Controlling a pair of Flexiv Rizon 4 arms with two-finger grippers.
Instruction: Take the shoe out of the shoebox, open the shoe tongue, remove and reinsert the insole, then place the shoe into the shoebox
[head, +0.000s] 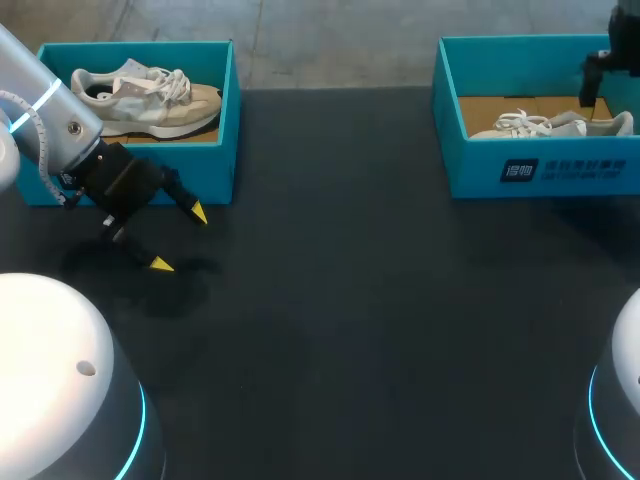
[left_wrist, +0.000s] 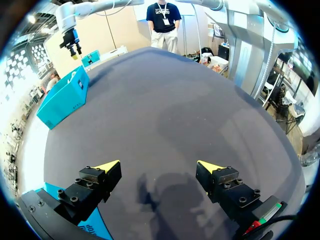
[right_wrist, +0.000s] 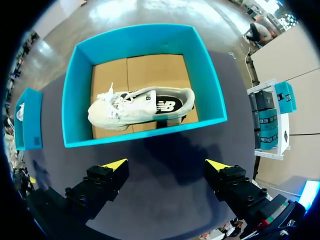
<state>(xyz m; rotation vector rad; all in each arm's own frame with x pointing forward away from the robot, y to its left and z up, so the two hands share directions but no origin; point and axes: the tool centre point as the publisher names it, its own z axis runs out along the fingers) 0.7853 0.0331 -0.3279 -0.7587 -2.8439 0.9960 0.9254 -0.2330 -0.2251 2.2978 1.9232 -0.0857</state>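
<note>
The white lace-up sneaker (right_wrist: 140, 107) was found lying in the teal cardboard shoebox (right_wrist: 145, 136) at the black table's (head: 350, 300) far right corner. The right gripper (right_wrist: 167, 165) was held above it, fingers apart and empty. A careless descent could be expected to clip the box wall or catch only the laces. The left gripper (head: 180, 239), likewise spread, was held near the table's left edge.

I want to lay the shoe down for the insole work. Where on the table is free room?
The wide stretch of table between the left shoebox and the right shoebox is bare. It is crowded in front of the left shoebox, where the open left gripper hangs.
</note>
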